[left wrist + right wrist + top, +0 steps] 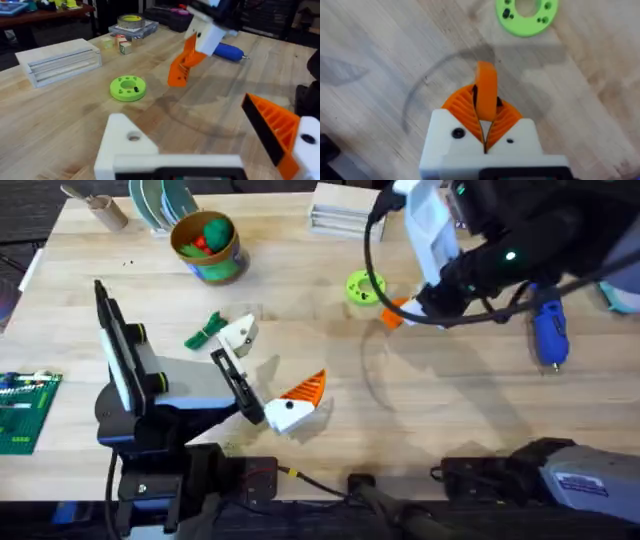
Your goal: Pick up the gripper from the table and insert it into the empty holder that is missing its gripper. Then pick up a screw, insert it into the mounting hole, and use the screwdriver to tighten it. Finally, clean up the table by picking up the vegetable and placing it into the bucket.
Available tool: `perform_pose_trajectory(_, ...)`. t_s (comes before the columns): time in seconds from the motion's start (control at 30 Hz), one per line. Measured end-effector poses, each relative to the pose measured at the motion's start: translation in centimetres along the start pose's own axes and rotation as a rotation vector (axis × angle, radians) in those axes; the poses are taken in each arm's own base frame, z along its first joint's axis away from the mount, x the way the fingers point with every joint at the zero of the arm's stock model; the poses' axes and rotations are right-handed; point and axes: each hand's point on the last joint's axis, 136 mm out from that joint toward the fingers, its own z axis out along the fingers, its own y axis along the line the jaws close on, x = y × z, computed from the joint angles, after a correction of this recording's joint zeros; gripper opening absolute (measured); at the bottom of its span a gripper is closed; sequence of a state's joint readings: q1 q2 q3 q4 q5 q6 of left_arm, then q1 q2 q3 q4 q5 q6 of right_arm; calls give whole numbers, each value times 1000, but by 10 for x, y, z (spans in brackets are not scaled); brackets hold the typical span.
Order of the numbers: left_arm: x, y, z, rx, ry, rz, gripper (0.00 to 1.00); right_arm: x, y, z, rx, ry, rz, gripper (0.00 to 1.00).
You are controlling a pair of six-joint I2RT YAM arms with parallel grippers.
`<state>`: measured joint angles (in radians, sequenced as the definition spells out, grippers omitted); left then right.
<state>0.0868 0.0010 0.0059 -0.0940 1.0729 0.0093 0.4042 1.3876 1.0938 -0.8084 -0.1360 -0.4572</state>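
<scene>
Near the green ring-shaped disc (364,287), above the middle of the wooden table (450,400), the right gripper (485,117) had its two orange pads pressed together on the gripper (486,90), the small loose orange wedge, which stood up between them. At the lower left, the left gripper (265,375) lay spread: one finger was the bare white holder (238,335) with an open mounting hole, the other carried an orange ribbed pad (305,388). The vegetable (205,330) lay flat on the table just beside the holder. The bucket (208,245) stood farther back on the left, with a red and a green toy inside. The blue screwdriver (548,330) lay at the right side, close beside the right arm.
</scene>
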Motion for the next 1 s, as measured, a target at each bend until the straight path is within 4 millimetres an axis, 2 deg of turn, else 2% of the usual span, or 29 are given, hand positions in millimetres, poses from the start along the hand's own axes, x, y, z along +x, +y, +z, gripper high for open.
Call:
perform_pose_trajectory(0.27, 0, 0, 0, 0, 0, 0, 993, -22, -6, -48, 90, -141, -6, 15)
perform_pose_trajectory(0.4, 0, 0, 0, 0, 0, 0, 993, -28, -4, -86, 152, -251, -11, 15)
perform_pose_trajectory(0.53, 0, 0, 0, 0, 0, 0, 993, -28, 2, -128, 206, -367, 7, 14)
perform_pose_trajectory(0.63, 0, 0, 0, 0, 0, 0, 993, -19, 0, -145, 226, -416, 78, 14)
perform_pose_trajectory(0.7, 0, 0, 0, 0, 0, 0, 992, -14, 0, -145, 211, -447, 135, 13)
perform_pose_trajectory(0.8, 0, 0, 0, 0, 0, 0, 993, -13, 7, -124, 125, -488, 203, 13)
perform_pose_trajectory(1.0, 0, 0, 0, 0, 0, 0, 993, -41, 24, -84, -124, -645, 334, 12)
